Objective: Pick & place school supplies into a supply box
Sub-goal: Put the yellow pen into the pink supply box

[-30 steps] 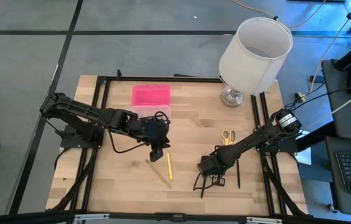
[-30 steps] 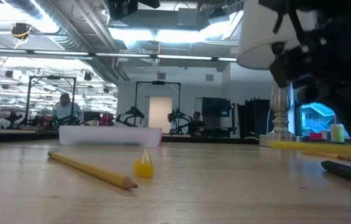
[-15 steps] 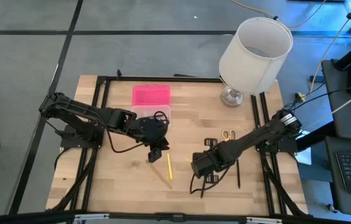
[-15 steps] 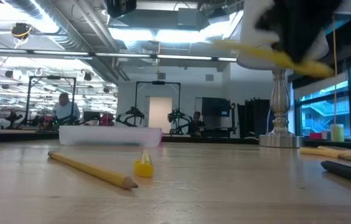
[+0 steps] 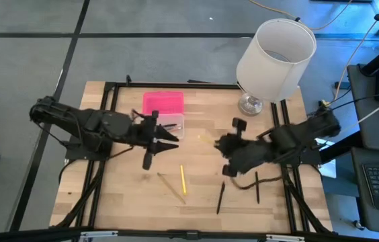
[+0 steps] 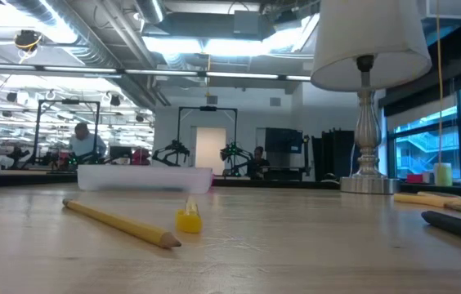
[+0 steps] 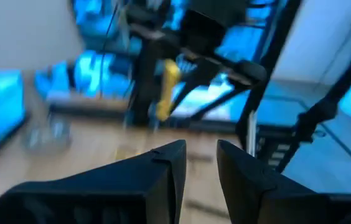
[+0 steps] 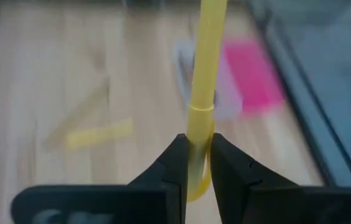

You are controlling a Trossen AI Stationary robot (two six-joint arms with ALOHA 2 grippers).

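Right gripper (image 8: 194,165) has lifted a yellow pen (image 8: 204,74) toward the supply box (image 5: 163,109).

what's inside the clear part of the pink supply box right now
From above, the supply box lies open, its pink lid folded back. Its clear base shows one or two thin dark pens or pencils; the left gripper covers its near edge, so an exact count isn't possible.

You will find no readable text, label, brand, number or sign in any view; nothing legible stands on the table's things or in the room beyond it.
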